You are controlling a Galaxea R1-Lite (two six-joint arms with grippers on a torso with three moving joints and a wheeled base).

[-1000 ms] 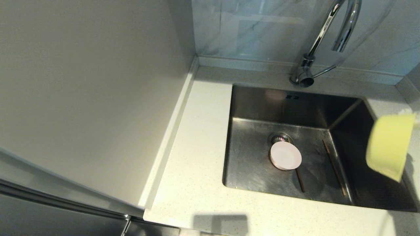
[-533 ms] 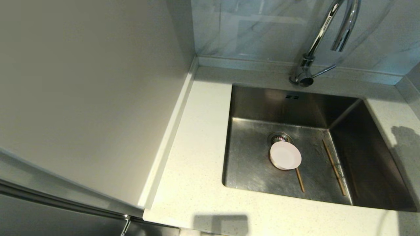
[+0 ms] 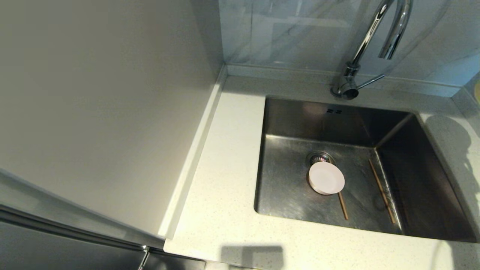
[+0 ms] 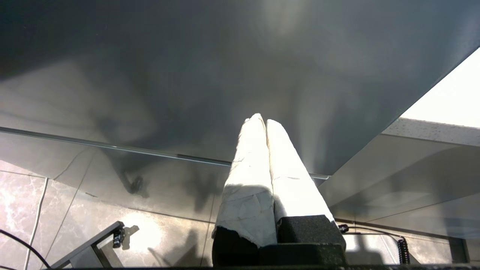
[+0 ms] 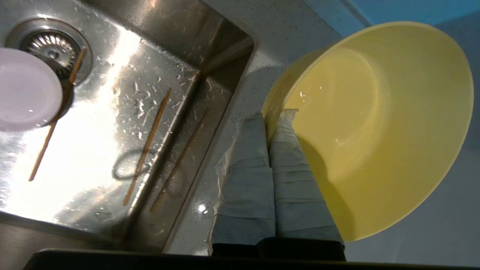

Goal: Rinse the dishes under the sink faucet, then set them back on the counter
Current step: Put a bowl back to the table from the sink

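Right wrist view: my right claw (image 5: 275, 116) pinches the rim of the yellow-green bowl (image 5: 378, 123) over the counter (image 5: 240, 93) at frame right; the pink bowl (image 5: 26, 88) and chopsticks (image 5: 147, 146) lie in the sink (image 5: 180, 33). My left claw (image 4: 261, 122) stays parked, closed and empty.

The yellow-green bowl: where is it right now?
The yellow-green bowl is pinched at its rim by the right gripper, held over the counter beside the sink; the head view shows only a sliver at its right edge.
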